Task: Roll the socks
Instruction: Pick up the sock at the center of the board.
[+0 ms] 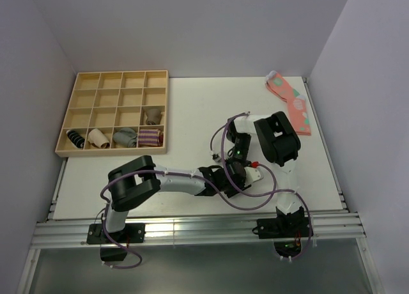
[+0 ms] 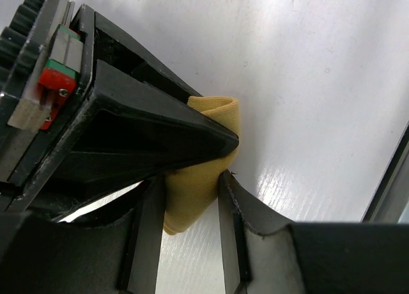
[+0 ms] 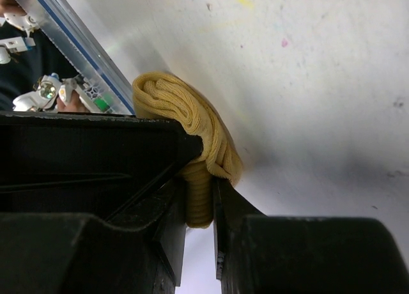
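1. Table (image 1: pixel 192 108): white and flat.
2. Compartment tray (image 1: pixel 121 73): wood, at the table's 10 o'clock corner. A few rolled bundles sit in its near rows.
3. Pink socks (image 1: pixel 291 102): spotted, lying flat at the 2 o'clock corner, well apart from the work.
4. Left gripper (image 2: pixel 192 204) and right gripper (image 3: pixel 199 204): they meet nose to nose at about 4 o'clock from the table's centre. Each has its fingers pressed onto yellow fabric.
5. The socks (image 3: pixel 185 115): mustard ribbed knit, part-wound into a coil on the table surface. They are pinched between both claws and hidden under them in the top view. In the right wrist view the coil bulges toward 12 o'clock above the fingers, and in the left wrist view a folded edge (image 2: pixel 198 179) passes between the fingers.

Handling, as judged: light, soft and springy, not fragile. The roll is likely to loosen if let go. Best taken across the coil's full thickness, not by a single outer layer.
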